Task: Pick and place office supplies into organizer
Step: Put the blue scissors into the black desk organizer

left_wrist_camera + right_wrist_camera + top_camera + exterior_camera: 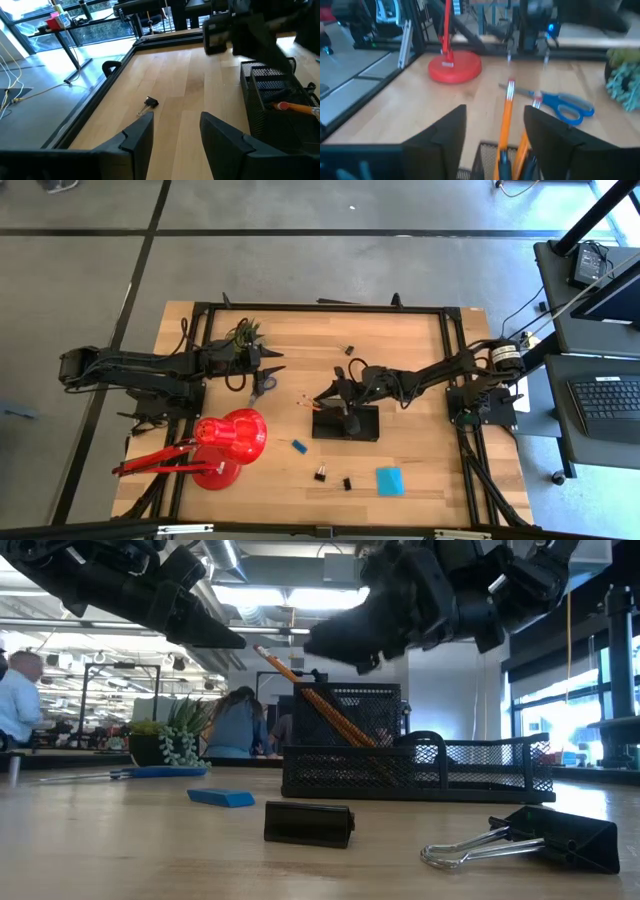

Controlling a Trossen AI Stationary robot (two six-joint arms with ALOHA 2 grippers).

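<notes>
Pencils [506, 116] stood tilted in the organizer [345, 423]; my right end effector [492, 135] hung just above them, fingers apart and empty. Left end effector [176, 137], also apart, waited near the scissors [261, 386]. Risk: withdrawing low could snag a pencil.

Black mesh organizer [346, 423], orange pencils [506, 118], blue-handled scissors [565, 105], red lamp [228, 444], cyan pad [390, 480].

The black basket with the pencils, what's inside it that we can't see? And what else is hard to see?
- Basket floor: in the high view the right gripper covers part; in the low view the mesh hides it.
- Pencils' lower ends: in the right wrist view they sink out of sight into the basket.
- Scissors: in the high view the left gripper partly hides them.
</notes>
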